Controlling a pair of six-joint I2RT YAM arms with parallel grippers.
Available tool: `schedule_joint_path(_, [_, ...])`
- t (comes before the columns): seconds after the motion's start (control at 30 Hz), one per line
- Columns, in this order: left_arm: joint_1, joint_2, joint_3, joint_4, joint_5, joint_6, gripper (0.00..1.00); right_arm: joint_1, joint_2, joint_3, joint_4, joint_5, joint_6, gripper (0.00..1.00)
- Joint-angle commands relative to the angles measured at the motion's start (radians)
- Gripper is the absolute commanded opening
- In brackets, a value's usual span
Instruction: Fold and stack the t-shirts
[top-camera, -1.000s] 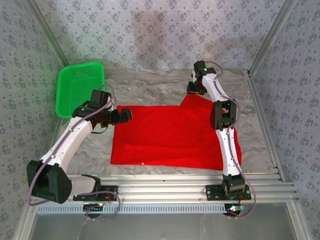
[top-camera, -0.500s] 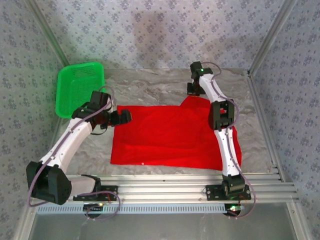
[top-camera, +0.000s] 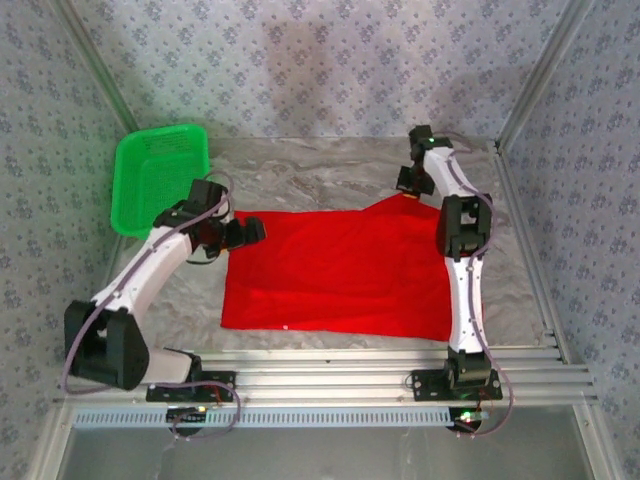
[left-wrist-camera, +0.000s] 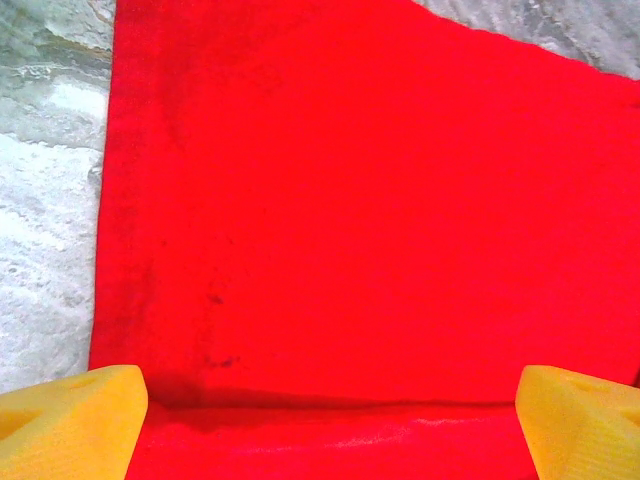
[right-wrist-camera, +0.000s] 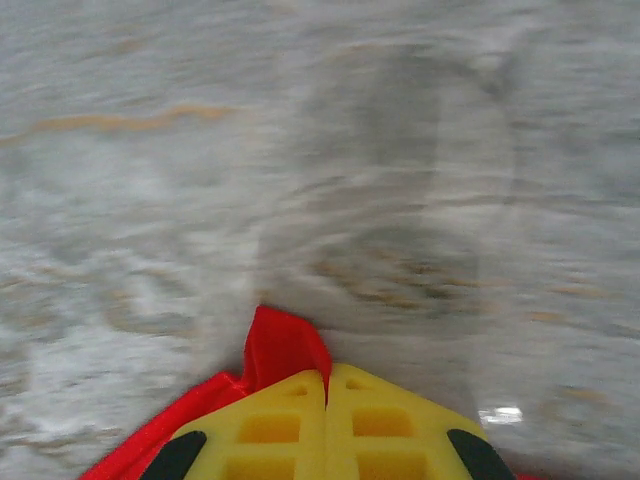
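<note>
Rightward is where the right arm (top-camera: 462, 260) has swung since a second ago, and the far right corner of the red t-shirt (top-camera: 330, 270) has gone with it, so the cloth that then lay draped past the arm toward the near right now ends at the arm. The right jaws are clenched on that corner: in the right wrist view the yellow pads (right-wrist-camera: 270, 430) meet with a fold of red cloth (right-wrist-camera: 282, 348) nipped between their tips. That view is blurred, so it may be a sleeve or a hem; I cannot tell which.

The left arm (top-camera: 150, 275) reaches in from the left side, and its left jaws stand released, wide apart, high over the t-shirt's left edge. In the left wrist view one yellow pad (left-wrist-camera: 70, 420) sits at each lower corner with plain red cloth (left-wrist-camera: 350, 200) between them.

The t-shirt lies spread flat in the middle of the table (top-camera: 300, 175), a rough rectangle peaking at the gripped corner. The table top is a grey, marbled, slightly wrinkled-looking sheet, seen also beside the cloth (left-wrist-camera: 40, 200) and beyond the pinched corner (right-wrist-camera: 300, 150).

A green mesh basket (top-camera: 158, 178) leans at the far left, apart from the t-shirt. Walls (top-camera: 300, 60) in pale blue-grey flowered paper close in three sides, with slanting metal posts (top-camera: 95, 70) at the corners. Ribbed aluminium rails (top-camera: 350, 365) run along the near edge, carrying both arm bases.
</note>
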Motion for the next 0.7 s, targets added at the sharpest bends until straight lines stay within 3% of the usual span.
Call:
schedule_joint_path(0.0, [-0.003, 0.058, 0.066, 0.058, 0.022, -0.027, 0.94, -0.032, -0.099, -0.083, 0.047, 0.026, 0.028, 0.00])
schedule_joint_path(0.4, [-0.083, 0.229, -0.003, 0.066, -0.009, -0.163, 0.84, -0.090, -0.284, -0.347, 0.287, 0.041, 0.079, 0.00])
schedule_joint_path(0.67, [-0.086, 0.247, 0.013, 0.081, -0.064, -0.178, 0.86, -0.147, -0.349, -0.432, 0.378, 0.039, 0.113, 0.00])
